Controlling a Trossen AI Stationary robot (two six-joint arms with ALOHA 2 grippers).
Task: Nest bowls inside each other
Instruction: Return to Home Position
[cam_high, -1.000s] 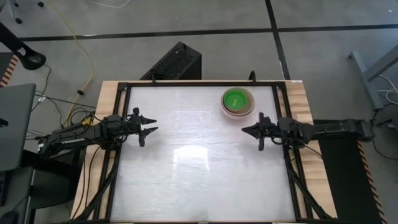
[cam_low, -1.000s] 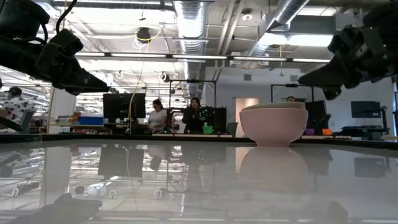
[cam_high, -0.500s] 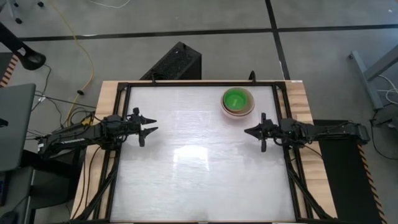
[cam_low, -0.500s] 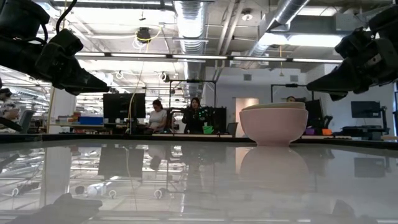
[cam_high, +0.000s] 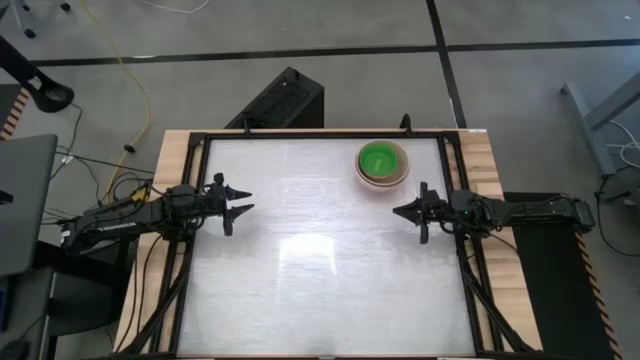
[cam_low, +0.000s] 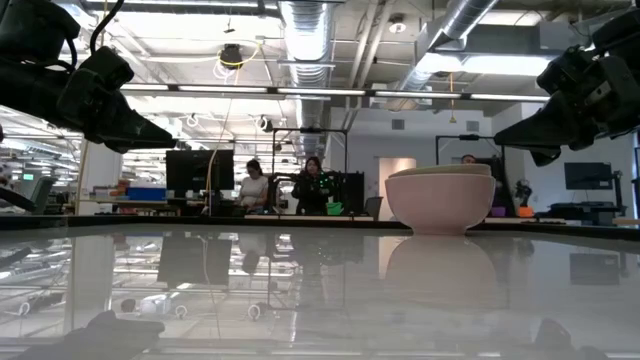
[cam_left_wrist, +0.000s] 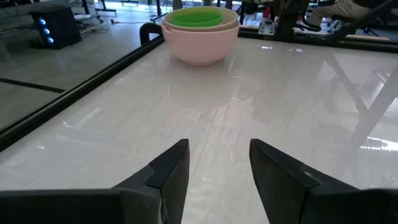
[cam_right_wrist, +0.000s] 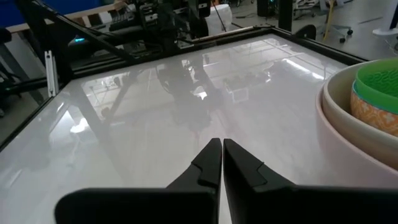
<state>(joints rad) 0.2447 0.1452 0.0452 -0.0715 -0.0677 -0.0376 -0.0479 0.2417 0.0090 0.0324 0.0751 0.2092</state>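
The bowls stand nested in one stack (cam_high: 382, 164) on the table's far right part. The outer bowl is pale pink (cam_left_wrist: 200, 43). A beige rim and an orange one (cam_right_wrist: 373, 115) show inside it, with the green bowl (cam_high: 379, 160) innermost. The stack rests on the pink bowl's base (cam_low: 440, 228). My left gripper (cam_high: 247, 201) hovers open at the table's left edge, pointing toward the right, and nothing is between its fingers (cam_left_wrist: 174, 168). My right gripper (cam_high: 396, 211) hovers shut at the right edge, just nearer than the stack, with nothing in it (cam_right_wrist: 222, 144).
The white glossy tabletop (cam_high: 320, 270) spreads bare between the two arms and toward the near edge. A black frame (cam_high: 320, 134) runs around it. People sit at desks in the room beyond the far edge (cam_low: 252, 185).
My right gripper has drawn back a little toward the table's right edge, away from the stack, and then held still. The bowls have not moved.
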